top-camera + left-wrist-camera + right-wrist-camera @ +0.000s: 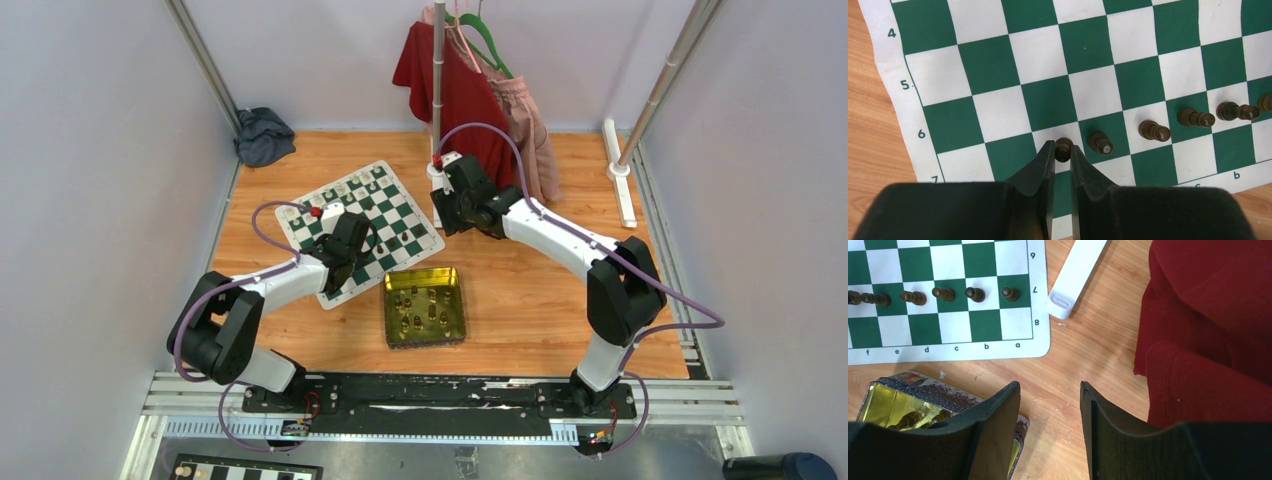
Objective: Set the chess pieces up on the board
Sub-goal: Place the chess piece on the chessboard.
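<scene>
Wooden table [540,300]: gold tin [388,312] beside board [400,215]; red garment [460,90] behind right gripper [1049,387].

Beyond the row of dark pawns [1154,130] the board [990,65] has free squares; the tin [388,310] (pieces [431,315] inside) stands close at its near edge.

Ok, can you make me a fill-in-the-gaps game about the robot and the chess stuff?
1. The left hand is shut on a dark ___ chess piece.
2. The right hand is ___ and holds nothing.
3. The board has white and ___ squares.

Missing words: brown, open, green.
</scene>
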Robot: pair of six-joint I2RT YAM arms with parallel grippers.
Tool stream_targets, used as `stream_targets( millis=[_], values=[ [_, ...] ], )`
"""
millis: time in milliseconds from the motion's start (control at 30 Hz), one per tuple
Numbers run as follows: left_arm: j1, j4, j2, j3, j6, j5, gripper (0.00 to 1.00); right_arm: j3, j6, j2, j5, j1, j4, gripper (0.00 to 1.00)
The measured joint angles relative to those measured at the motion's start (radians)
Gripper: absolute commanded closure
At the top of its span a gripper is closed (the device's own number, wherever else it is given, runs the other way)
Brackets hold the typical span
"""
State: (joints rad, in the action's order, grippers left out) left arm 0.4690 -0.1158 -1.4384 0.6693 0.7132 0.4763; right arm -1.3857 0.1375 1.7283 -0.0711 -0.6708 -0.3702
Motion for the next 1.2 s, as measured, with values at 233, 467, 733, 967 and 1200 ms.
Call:
stream_targets(
  millis=[233, 467, 733, 967, 1200],
  values=[
    [0.0, -0.002, -0.001, 0.0, -0.003, 0.0, 1.0, 0.005, 0.004, -0.004, 0.0, 0.0, 0.0, 0.48],
    [0.002, -0.018, -0.003, 0.0, -0.003, 0.006, 0.98, 0.007, 0.005, -0.005, 0.0, 0.0, 0.001, 0.48],
    [0.005, -0.025, -0.014, 0.0, 0.0, 0.008, 0.7, 0.008, 0.006, -0.006, 0.0, 0.0, 0.001, 0.48],
    [0.006, -0.035, -0.014, 0.0, 0.002, 0.018, 0.59, 0.009, 0.007, -0.006, 0.0, 0.0, 0.002, 0.48],
    [0.006, -0.056, -0.013, 0.005, 0.001, 0.028, 0.59, 0.009, 0.007, -0.006, 0.0, 0.0, 0.002, 0.48]
  ],
)
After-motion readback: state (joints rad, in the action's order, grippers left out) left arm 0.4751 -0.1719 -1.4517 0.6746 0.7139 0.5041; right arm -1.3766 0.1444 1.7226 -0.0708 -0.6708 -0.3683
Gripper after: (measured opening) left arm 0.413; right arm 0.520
